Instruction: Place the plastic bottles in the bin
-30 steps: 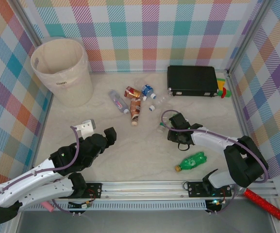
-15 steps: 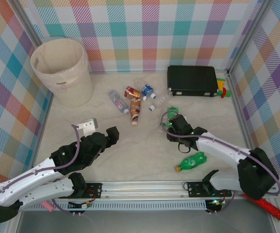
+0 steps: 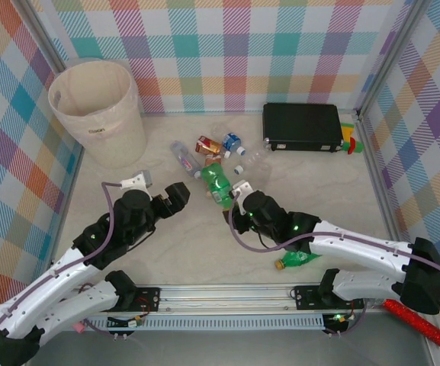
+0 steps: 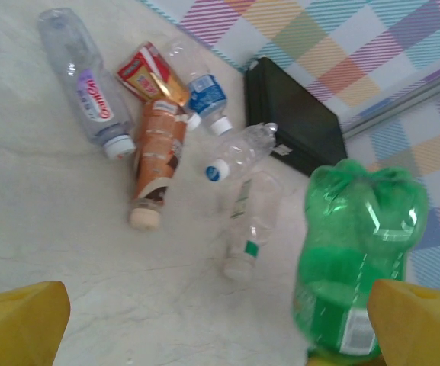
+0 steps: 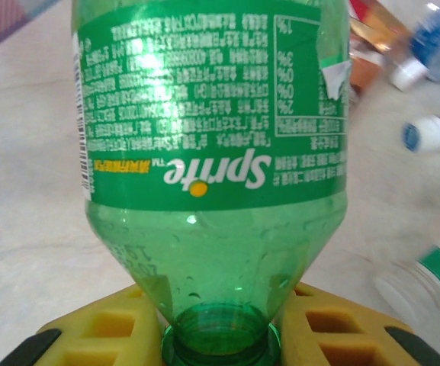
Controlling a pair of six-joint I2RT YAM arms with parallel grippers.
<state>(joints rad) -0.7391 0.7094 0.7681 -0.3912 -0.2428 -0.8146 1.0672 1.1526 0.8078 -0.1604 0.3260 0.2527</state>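
Green plastic, a Sprite bottle [image 5: 212, 152], is pinched at its neck by the right claw [image 5: 216, 343], mid-frame over the counter [image 3: 319, 175]. The left claw [image 4: 218, 326] is held spread near it. More bottles [image 3: 208, 152] are scattered beyond, and the bin [image 3: 101, 114] is seen upper left.

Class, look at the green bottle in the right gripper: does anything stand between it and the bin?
Nothing tall does. A clear bottle lies flat near that line, and the open left gripper sits just beside it. The green bottle would probably need lifting over the rim of the bin.
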